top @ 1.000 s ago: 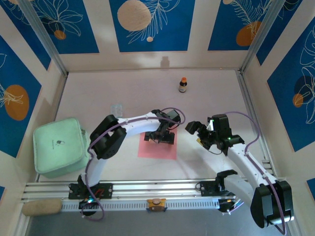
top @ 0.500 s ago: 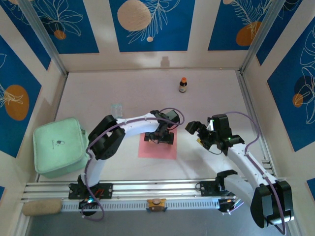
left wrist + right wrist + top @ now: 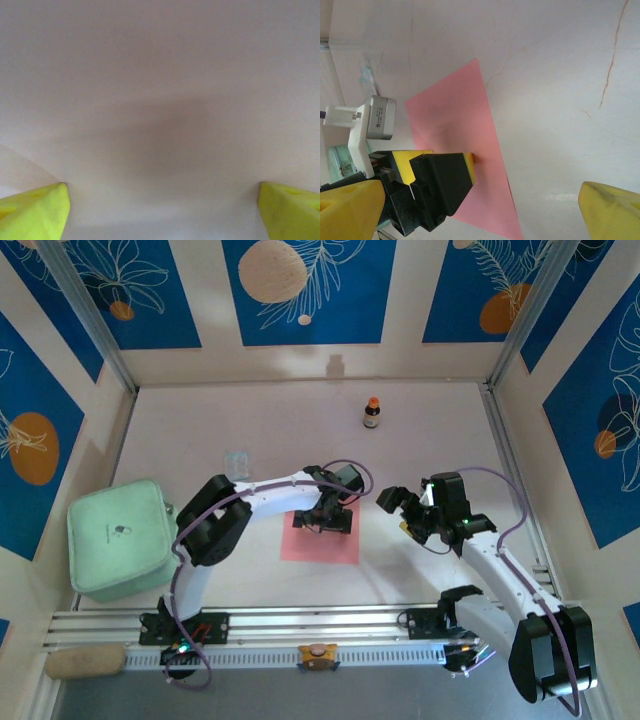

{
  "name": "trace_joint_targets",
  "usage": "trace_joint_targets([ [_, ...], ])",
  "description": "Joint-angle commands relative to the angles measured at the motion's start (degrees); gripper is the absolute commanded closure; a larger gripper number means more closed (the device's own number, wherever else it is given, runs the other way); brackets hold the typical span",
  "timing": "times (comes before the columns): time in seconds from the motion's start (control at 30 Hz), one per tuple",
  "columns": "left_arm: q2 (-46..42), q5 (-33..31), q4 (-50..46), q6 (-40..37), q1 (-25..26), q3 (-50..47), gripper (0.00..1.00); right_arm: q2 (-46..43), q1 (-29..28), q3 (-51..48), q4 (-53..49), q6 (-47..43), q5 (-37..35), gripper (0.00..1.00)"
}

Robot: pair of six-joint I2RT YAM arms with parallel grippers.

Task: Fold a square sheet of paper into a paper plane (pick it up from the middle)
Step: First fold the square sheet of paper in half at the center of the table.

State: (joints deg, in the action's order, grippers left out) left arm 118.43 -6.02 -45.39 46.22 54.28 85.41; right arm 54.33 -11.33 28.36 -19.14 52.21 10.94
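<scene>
Left arm reaching to 2 o'clock, elbow bent; left end effector (image 3: 325,519) low over middle of thin salmon-pink square paper sheet (image 3: 320,546), spread apart. Right end effector (image 3: 398,508) hovers at sheet's 3 o'clock, wide apart.

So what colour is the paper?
The paper is plain salmon-pink; the right wrist view shows it best.

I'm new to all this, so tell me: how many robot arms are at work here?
2. The left arm reaches over the pink sheet of paper mid-table; the right arm hovers just right of it.
</scene>
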Motion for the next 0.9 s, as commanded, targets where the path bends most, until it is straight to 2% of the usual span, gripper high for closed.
trace_joint_targets([
  [0.0,1.27,2.15,1.18,0.93,0.03,-2.44,0.07,0.18,0.26,0.02,-0.9,0.93,0.92,0.0],
  [0.53,0.6,0.54,0.3,0.88,0.03,-2.18,0.09,0.11,0.26,0.16,-1.21,0.92,0.95,0.0],
  [0.7,-1.11,0.48,2.22,0.21,0.09,-2.68,0.15,0.13,0.29,0.27,-1.32,0.83,1.08,0.0],
  [0.87,-3.76,0.23,5.58,0.1,0.05,-4.38,0.25,0.01,0.26,0.66,-1.52,0.84,0.94,0.01],
])
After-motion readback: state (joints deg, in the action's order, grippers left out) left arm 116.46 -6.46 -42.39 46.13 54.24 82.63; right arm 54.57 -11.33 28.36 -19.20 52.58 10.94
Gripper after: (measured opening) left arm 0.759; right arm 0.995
